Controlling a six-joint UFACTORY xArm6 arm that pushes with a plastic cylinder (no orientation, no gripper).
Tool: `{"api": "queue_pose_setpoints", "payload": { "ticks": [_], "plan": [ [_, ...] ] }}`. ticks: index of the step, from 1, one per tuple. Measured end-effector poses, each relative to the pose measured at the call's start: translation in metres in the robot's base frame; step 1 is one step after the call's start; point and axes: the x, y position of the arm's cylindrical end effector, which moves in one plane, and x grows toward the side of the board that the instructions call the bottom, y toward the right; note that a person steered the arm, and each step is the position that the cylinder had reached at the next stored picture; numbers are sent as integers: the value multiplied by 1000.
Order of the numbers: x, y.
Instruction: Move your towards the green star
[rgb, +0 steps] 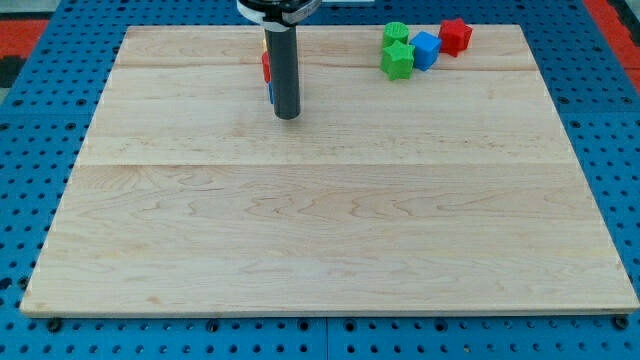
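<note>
My tip (287, 116) rests on the wooden board (320, 230) at the view's upper left of centre. Two green blocks sit at the view's top right: the nearer one (397, 61) looks star-shaped, and the farther one (396, 34) has a shape I cannot make out. Both lie well to the right of my tip and apart from it. A blue block (426, 50) touches the nearer green block's right side. A red block (455, 36) sits just right of the blue one.
Slivers of a red block (265, 68), a yellow block (264, 45) and a blue block (270, 93) show at the rod's left edge, mostly hidden behind it. Blue pegboard (30, 180) surrounds the board.
</note>
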Motion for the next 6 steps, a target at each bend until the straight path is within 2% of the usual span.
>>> {"api": "queue_pose_setpoints", "payload": {
  "ticks": [2,3,4,5,6],
  "plan": [
    [1,16],
    [1,51],
    [-14,124],
    [-67,90],
    [-76,29]
  ]
}}
